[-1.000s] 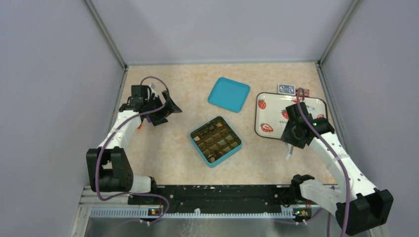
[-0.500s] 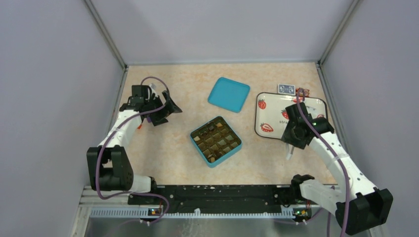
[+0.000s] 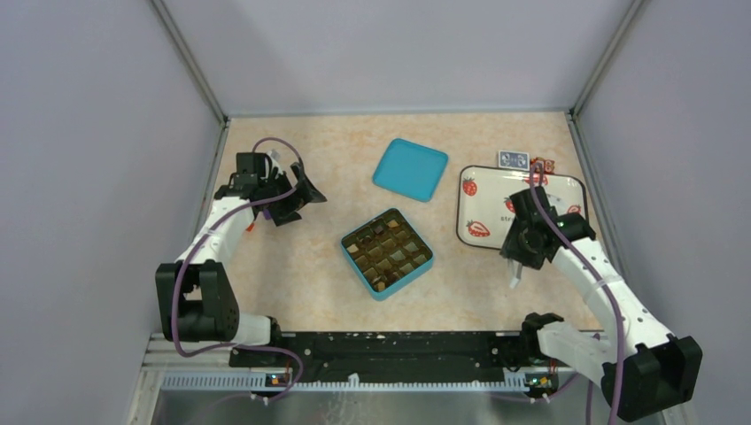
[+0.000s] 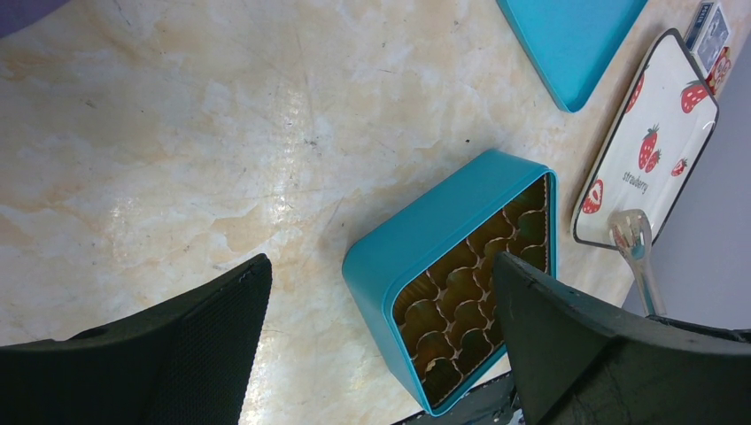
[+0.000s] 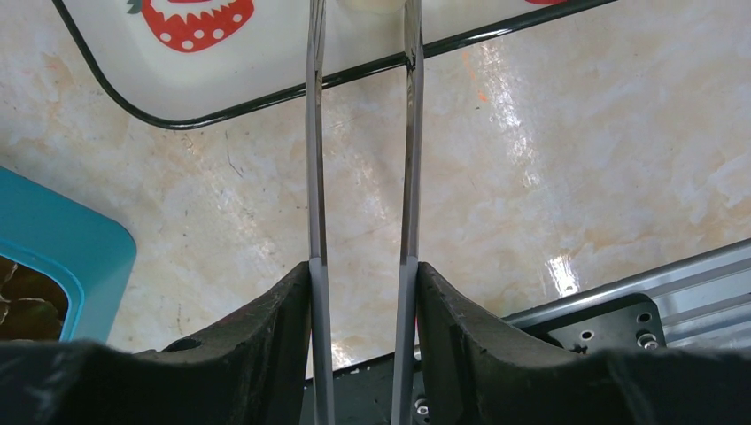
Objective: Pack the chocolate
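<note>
Since the right pincer (image 5: 363, 266) is clamped on a pair of thin tongs (image 5: 313, 177), whose blades stand apart and reach over the near rim of the strawberry tray (image 3: 478, 190) by the right edge of the bench (image 3: 301, 274), the step in hand looks to be fetching another piece. To do it well, I would bring the two tips down on either side of a single piece and squeeze only enough to hold it. Then lift clear of the black rim, travel low to the blue box (image 3: 387, 252) in the middle of the bench, and set the piece straight down into a free cell before letting the blades spring apart. Too hard a squeeze could flick so small a piece away.

The box is open and split into a grid of gold-lined cells. A few seem to hold chocolate (image 3: 381, 284), brown and tan, while many show bare liner in the left wrist view. Any chocolate on the tray is hidden under the right arm (image 3: 602, 283) from above. A pale scrap between the blades at the top edge of the right wrist view may be one, but I cannot tell. The lid (image 3: 409, 169) lies apart toward the far edge. A blue card (image 3: 513, 159) and red bits (image 3: 543, 165) sit just beyond the tray at the far right corner. The left pincer (image 3: 299, 195) hangs wide and empty near the left edge.
</note>
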Controlling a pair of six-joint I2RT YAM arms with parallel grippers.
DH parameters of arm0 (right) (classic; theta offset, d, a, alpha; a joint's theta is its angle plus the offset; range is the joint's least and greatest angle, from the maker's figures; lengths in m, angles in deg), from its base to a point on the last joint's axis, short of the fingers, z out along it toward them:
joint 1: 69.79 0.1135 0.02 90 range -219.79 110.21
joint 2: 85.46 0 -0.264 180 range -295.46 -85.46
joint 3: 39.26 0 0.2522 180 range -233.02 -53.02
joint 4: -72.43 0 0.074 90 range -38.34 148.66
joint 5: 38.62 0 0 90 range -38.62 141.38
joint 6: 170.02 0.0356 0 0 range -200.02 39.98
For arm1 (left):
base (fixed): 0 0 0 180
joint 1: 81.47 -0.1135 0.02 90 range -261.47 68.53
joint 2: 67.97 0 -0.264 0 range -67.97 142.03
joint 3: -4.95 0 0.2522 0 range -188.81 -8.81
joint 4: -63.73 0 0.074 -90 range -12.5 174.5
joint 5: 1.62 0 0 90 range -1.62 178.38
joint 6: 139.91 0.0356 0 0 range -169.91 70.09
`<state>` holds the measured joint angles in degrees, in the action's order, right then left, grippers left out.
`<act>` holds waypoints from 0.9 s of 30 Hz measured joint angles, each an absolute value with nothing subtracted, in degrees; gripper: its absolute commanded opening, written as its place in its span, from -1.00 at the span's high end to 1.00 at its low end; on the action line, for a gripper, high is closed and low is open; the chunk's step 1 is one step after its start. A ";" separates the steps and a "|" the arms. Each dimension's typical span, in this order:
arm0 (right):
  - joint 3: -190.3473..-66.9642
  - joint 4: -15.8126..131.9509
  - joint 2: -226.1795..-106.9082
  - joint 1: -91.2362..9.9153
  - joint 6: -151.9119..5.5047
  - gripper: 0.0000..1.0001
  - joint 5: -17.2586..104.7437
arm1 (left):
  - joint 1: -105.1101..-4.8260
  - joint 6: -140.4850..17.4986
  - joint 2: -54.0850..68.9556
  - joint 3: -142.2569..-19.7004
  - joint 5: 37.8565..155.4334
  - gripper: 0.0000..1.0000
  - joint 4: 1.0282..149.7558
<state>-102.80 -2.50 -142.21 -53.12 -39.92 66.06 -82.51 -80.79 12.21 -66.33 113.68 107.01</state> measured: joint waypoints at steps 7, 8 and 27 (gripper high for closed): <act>-102.80 -1.72 -143.53 -53.12 -39.97 0.14 66.06 | -82.51 -80.79 12.21 -66.33 113.75 -0.95 107.01; -102.80 -1.58 -143.77 -53.12 -39.99 0.17 66.08 | -82.51 -80.79 12.21 -66.33 113.81 -0.95 107.01; -107.89 -2.41 -143.94 -53.12 -43.31 0.63 65.99 | -82.51 -80.79 12.21 -66.33 114.32 -0.95 107.01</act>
